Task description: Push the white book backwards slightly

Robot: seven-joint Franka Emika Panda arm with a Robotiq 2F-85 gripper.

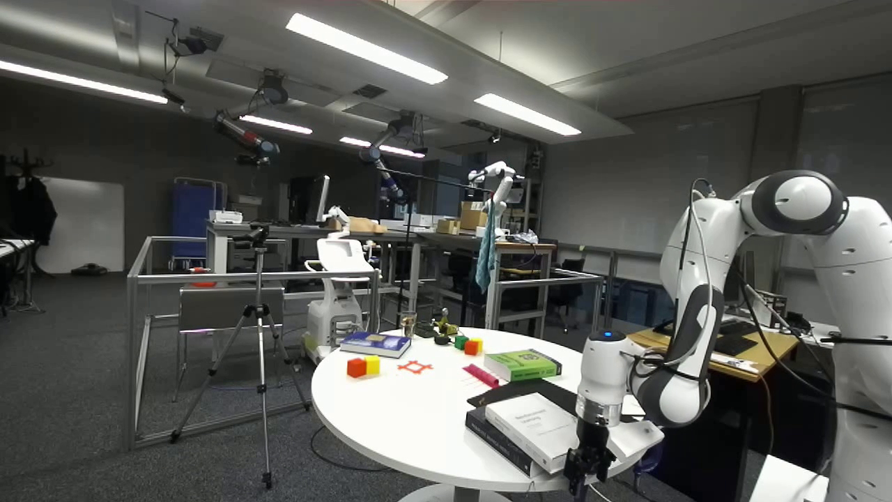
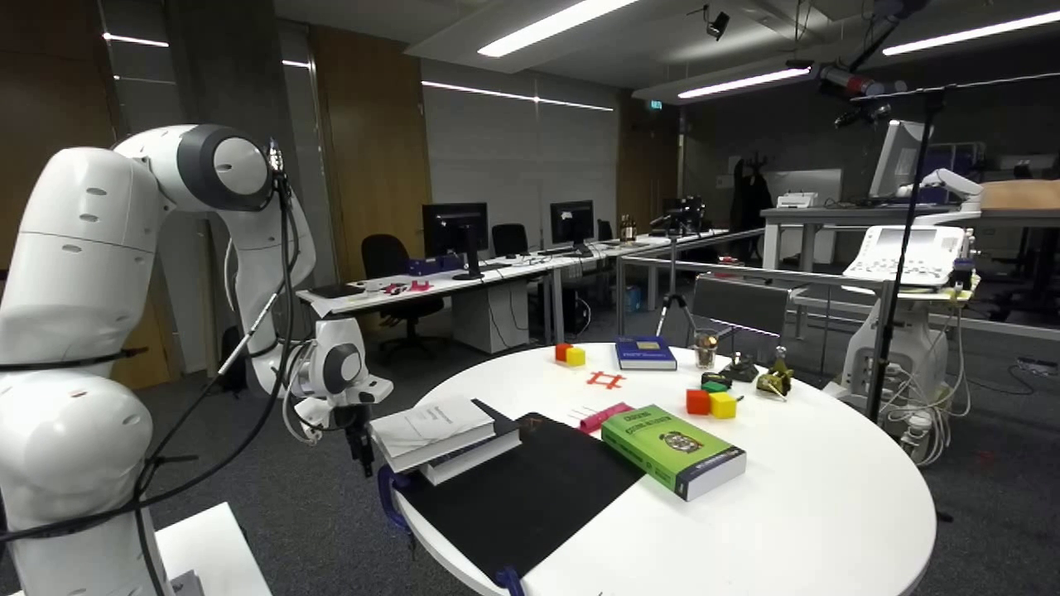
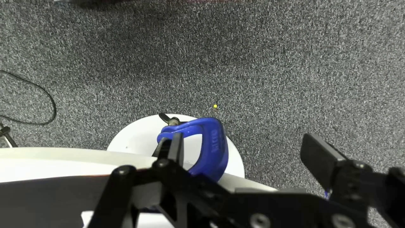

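The white book lies flat on top of a dark book at the table's edge. In an exterior view the white book sits askew, sticking out past the dark book towards my gripper. My gripper points down just off the table edge, close beside the white book's outer end. I cannot tell whether it touches the book. In the wrist view the gripper is open with its fingers wide apart and nothing held. A white patch at the bottom there may be the book.
A blue clamp grips the table edge below the fingers. A black mat lies beside the books. A green book, a pink piece, a blue book and coloured blocks stand farther on the round table.
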